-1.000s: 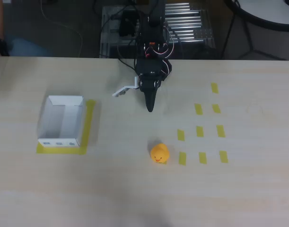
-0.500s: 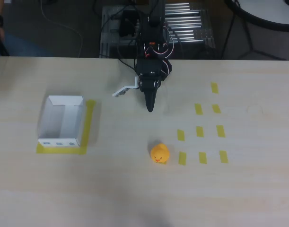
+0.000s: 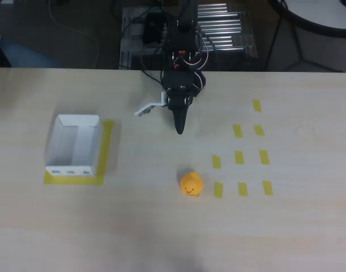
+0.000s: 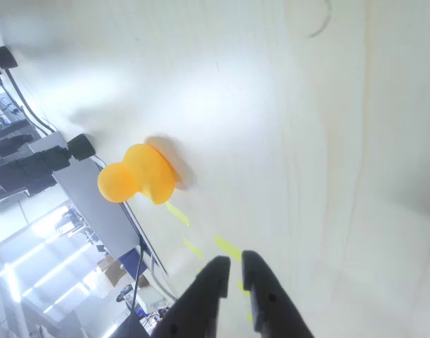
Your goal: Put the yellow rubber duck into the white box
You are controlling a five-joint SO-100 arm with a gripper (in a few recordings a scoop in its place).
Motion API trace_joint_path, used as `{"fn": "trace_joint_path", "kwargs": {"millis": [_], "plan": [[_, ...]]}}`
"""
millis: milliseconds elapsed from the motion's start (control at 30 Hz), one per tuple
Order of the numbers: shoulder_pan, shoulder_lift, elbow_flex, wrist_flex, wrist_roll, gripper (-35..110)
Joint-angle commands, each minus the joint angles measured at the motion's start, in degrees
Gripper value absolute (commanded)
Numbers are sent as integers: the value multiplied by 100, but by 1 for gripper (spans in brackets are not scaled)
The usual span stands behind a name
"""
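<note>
Duck (image 3: pixel 191 184), rounded glossy yellow, sits unmoved below the black claw (image 3: pixel 179 129) (fingers nearly together, empty); low-walled box (image 3: pixel 73 145) far left.

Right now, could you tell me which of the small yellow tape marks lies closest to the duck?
The tape mark just right of the duck in the overhead view, bottom-left of the grid; the rest sit farther off.
</note>
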Motion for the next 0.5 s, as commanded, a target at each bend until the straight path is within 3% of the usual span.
{"fn": "trace_joint_path", "kwargs": {"millis": [0, 333, 467], "plan": [[-123, 290, 9, 53, 35, 0], [-396, 272, 62, -167, -53, 0], [-44, -773, -562, -448, -79, 0]]}}
